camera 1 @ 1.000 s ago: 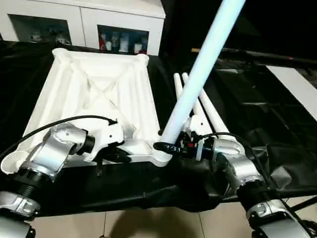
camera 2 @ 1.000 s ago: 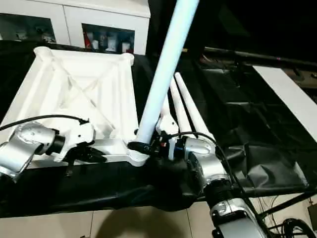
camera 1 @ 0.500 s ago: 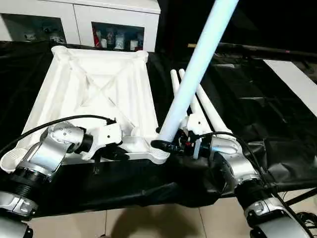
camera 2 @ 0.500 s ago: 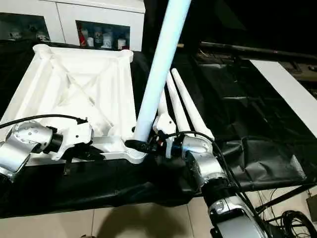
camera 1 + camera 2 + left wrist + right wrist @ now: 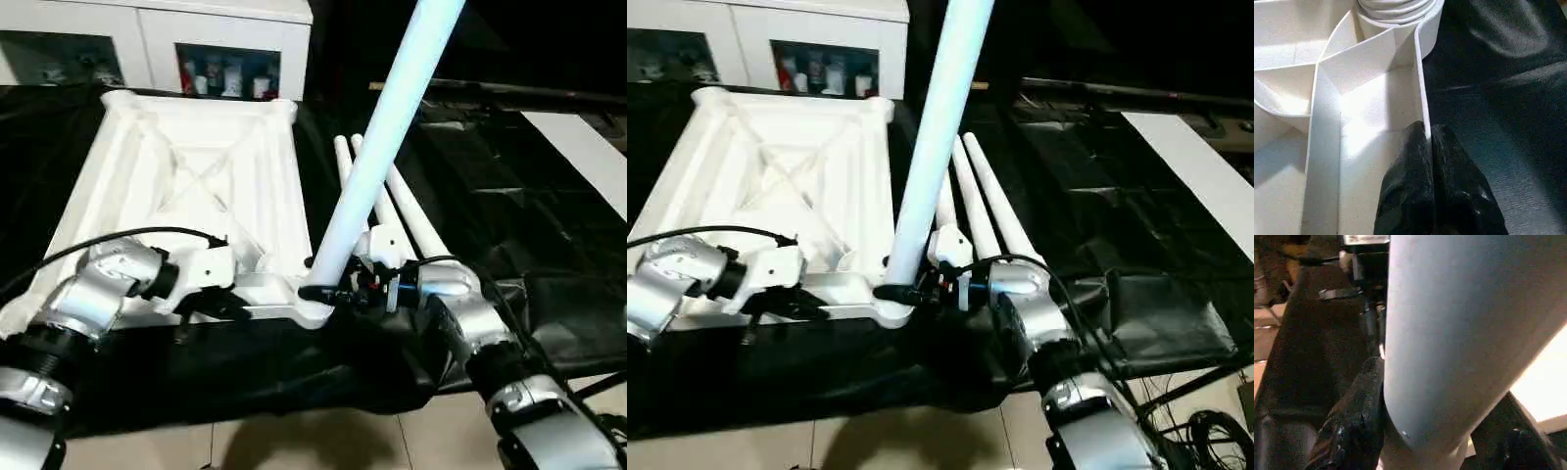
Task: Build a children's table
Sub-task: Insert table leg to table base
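The white table top point(image 5: 186, 186) lies ribbed underside up on the black-draped work table. My left gripper point(image 5: 1427, 142) is shut on the thin near rim of the top point(image 5: 1420, 98), close to the near right corner socket point(image 5: 312, 311). A long white leg point(image 5: 382, 137) stands tilted in that socket, rising up and to the right. My right gripper point(image 5: 328, 293) is shut on the leg just above the socket, one finger point(image 5: 1352, 426) on either side of the tube point(image 5: 1449, 342). Three more legs point(image 5: 392, 201) lie side by side to the right of the top.
A white cabinet point(image 5: 157, 39) with glass doors stands behind the work table. The black drape point(image 5: 509, 196) is wrinkled to the right, with a white panel point(image 5: 583, 157) at the far right. Tiled floor point(image 5: 294, 441) shows below the table's near edge.
The camera has shifted slightly. The leg stands a little steeper in the corner socket. Both grippers keep their holds.
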Robot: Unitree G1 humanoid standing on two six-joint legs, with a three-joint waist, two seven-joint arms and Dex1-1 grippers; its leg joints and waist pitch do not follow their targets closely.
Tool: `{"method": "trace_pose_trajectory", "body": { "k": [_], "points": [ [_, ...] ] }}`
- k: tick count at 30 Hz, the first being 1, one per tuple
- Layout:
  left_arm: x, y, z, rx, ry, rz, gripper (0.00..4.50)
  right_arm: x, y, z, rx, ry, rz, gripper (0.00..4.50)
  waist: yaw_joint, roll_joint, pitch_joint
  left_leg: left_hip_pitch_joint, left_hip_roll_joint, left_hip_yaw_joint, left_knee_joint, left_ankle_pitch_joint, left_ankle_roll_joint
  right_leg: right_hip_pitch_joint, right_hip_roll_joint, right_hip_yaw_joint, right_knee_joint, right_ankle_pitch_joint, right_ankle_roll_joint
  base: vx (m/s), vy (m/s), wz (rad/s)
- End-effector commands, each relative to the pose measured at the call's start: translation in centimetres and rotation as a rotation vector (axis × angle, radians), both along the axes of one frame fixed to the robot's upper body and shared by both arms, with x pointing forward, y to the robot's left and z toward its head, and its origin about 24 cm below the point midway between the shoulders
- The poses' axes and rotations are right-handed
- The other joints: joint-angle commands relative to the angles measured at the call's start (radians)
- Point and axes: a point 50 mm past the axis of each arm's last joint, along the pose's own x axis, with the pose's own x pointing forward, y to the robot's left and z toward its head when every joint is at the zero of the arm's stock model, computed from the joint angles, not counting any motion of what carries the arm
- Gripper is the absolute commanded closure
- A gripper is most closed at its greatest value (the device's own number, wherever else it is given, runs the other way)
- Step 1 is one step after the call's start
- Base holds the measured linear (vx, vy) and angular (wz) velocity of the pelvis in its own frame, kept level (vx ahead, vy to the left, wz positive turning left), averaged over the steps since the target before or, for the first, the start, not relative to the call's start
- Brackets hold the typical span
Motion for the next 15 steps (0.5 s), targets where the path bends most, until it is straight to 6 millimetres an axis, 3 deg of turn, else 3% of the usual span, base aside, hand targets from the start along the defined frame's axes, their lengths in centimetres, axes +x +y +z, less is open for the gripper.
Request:
{"method": "trace_pose_trajectory", "body": {
  "k": [1, 4, 6, 7, 8, 10, 11, 12, 15],
  "points": [
    [-0.7, -0.8, -0.9, 0.089, 0.075, -0.135, 4.50, -4.1, -1.9, -7.5, -0.448, 0.201, 0.167, 2.63, -0.005, 0.017, -0.009, -0.004, 0.060, -0.026, -0.056, -0.198, 0.060, 0.005, -0.091, 0.065, -0.076, -0.165, -0.189, 0.000, 0.000, 0.00],
    [-0.6, -0.8, -0.9, 0.099, 0.073, -0.142, 4.50, -3.9, -1.9, -7.4, -0.469, 0.187, 0.182, 2.63, -0.012, 0.016, -0.017, -0.001, 0.060, -0.022, -0.049, -0.151, 0.073, 0.011, -0.089, 0.062, -0.063, -0.054, -0.223, 0.000, 0.000, 0.00],
    [-0.4, -0.8, -0.9, 0.099, 0.058, -0.127, 4.50, -3.4, -1.6, -7.1, -0.449, 0.188, 0.150, 2.63, -0.013, 0.017, -0.019, -0.001, 0.061, -0.022, -0.049, -0.162, 0.074, 0.012, -0.089, 0.062, -0.064, -0.053, -0.231, 0.000, 0.000, 0.00],
    [-0.3, -0.8, -1.0, 0.088, 0.049, -0.098, 4.50, -2.7, -1.2, -6.8, -0.395, 0.208, 0.064, 2.63, -0.014, 0.017, -0.024, 0.000, 0.062, -0.023, -0.050, -0.189, 0.066, 0.014, -0.092, 0.063, -0.067, -0.095, -0.235, 0.000, 0.000, 0.00],
    [-0.2, -0.8, -1.1, 0.068, 0.042, -0.061, 4.50, -1.9, -0.7, -6.4, -0.322, 0.242, -0.045, 2.63, -0.014, 0.017, -0.019, -0.001, 0.063, -0.024, -0.053, -0.205, 0.061, 0.011, -0.093, 0.063, -0.070, -0.128, -0.232, 0.000, 0.000, 0.00],
    [-0.1, -0.7, -1.3, 0.050, 0.036, -0.021, 4.50, -1.2, -0.4, -6.0, -0.241, 0.287, -0.149, 2.63, -0.016, 0.018, -0.018, -0.002, 0.066, -0.031, -0.058, -0.285, 0.026, 0.007, -0.102, 0.069, -0.081, -0.285, -0.211, 0.000, 0.000, 0.00],
    [-0.1, -0.5, -1.5, 0.038, 0.032, 0.027, 4.50, -0.5, -0.2, -5.8, -0.165, 0.332, -0.253, 2.63, -0.013, 0.019, -0.026, 0.001, 0.067, -0.034, -0.058, -0.294, 0.018, 0.010, -0.105, 0.069, -0.083, -0.316, -0.203, 0.000, 0.000, 0.00],
    [-0.4, 0.1, -1.9, 0.010, 0.032, 0.135, 4.50, 1.0, -0.3, -5.2, 0.012, 0.440, -0.488, 2.63, -0.012, 0.018, -0.030, -0.002, 0.066, -0.039, -0.058, -0.299, 0.007, 0.011, -0.108, 0.071, -0.085, -0.355, -0.188, 0.000, 0.000, 0.00],
    [-0.8, 0.8, -2.4, -0.029, 0.042, 0.232, 4.50, 2.1, -0.6, -4.5, 0.168, 0.525, -0.645, 2.63, -0.016, 0.023, -0.039, -0.012, 0.068, -0.048, -0.063, -0.275, -0.023, 0.017, -0.107, 0.068, -0.075, -0.344, -0.179, -0.048, -0.005, -0.21]
  ]
}}
